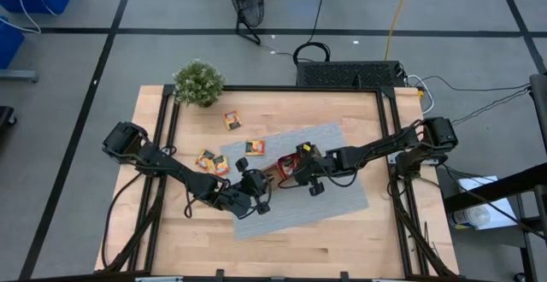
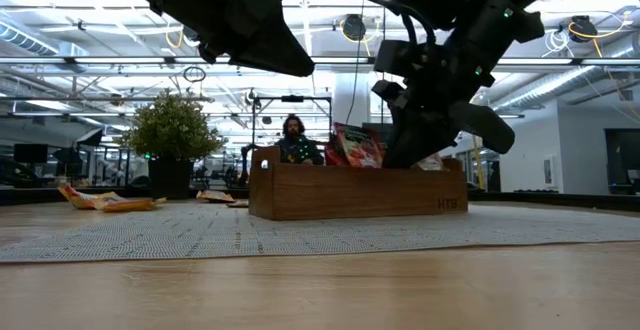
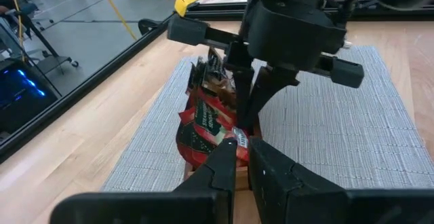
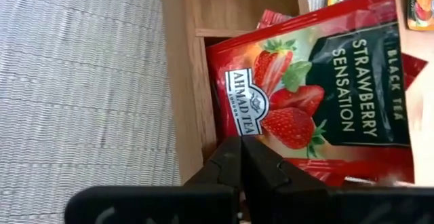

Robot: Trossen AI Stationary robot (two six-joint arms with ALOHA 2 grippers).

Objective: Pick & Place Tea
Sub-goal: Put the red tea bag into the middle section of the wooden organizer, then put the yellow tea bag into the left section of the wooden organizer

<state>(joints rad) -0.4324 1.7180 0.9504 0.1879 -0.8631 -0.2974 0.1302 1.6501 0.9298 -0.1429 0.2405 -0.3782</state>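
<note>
A brown wooden tray (image 1: 273, 171) sits on a grey mat, and red tea sachets (image 2: 355, 145) stand up out of it. My right gripper (image 1: 296, 173) reaches down into the tray, shut on a red strawberry sachet (image 4: 305, 95). My left gripper (image 3: 243, 157) hovers slightly open beside the tray's near-left end, touching nothing that I can see. Several loose orange-yellow sachets (image 1: 232, 120) lie flat on the mat and on the bare wood left of the tray. My right gripper pinches the red strawberry sachet at its edge near the brand logo (image 4: 239, 134), between the two fingertips. The fingers come from above, pointing down into the tray. The sachet's face lies tilted across a tray compartment (image 4: 230, 7), over other red sachets.
A small green potted plant (image 1: 198, 82) stands at the table's far left corner. The grey mat (image 1: 342, 192) has free room right of and nearer than the tray. Black frame rails (image 1: 389, 137) run along the table's sides. A person shows in the room beyond the table (image 2: 292, 135).
</note>
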